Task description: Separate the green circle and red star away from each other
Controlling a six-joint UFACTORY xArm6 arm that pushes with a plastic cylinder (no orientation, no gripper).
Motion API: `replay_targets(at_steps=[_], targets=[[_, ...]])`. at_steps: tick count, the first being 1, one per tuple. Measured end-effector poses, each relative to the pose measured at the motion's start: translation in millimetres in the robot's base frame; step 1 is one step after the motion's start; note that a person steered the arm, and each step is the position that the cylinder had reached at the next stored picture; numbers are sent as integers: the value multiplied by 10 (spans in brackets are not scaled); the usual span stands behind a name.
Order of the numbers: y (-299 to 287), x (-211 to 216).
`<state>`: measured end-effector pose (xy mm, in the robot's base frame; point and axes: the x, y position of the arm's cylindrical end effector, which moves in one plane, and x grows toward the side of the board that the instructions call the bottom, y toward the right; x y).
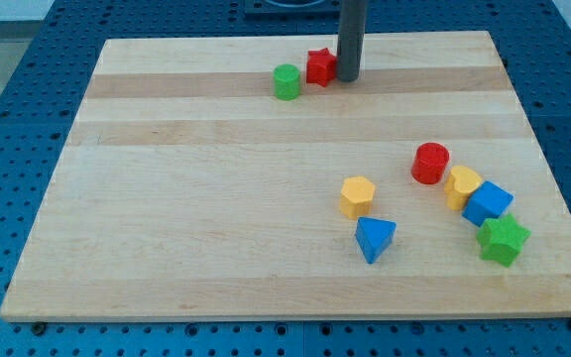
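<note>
Presently, no box, tray or other container shows on the desk (216, 218); all blocks lie loose on its wooden top.

Task blocks: the green circle (286, 82) and the red star (321, 66) sit near the desk's top edge, about midway along it. The star lies just to the view's right of the circle and slightly nearer the top edge. A narrow gap seems to part them, though contact cannot be ruled out.

Arm: the dark rod stands upright, entering from the view's top. My tip (348, 78) rests just beside the red star on its right side, apparently touching it. The star lies between the tip and the green circle. The arm carries no jaws, so nothing is apart, together or clamped.

Other blocks: a group lies toward the desk's lower right corner, well apart from the task blocks. It holds a red cylinder (430, 163), a yellow block (462, 184), a blue cube (489, 203) and a green star (504, 239), the last three touching in a chain. A yellow hexagon (358, 196) and a blue triangle (375, 238) lie to their left.

Surroundings: the desk rests on a blue perforated base (8, 109).
</note>
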<state>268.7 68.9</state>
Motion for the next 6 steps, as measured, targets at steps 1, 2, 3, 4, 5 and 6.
replay_targets(at_steps=[1,2,3,4,5,6], targets=[[-17,-98],[-244,-64],[-738,146],[-1089,401],[-1455,631],[-1718,749]])
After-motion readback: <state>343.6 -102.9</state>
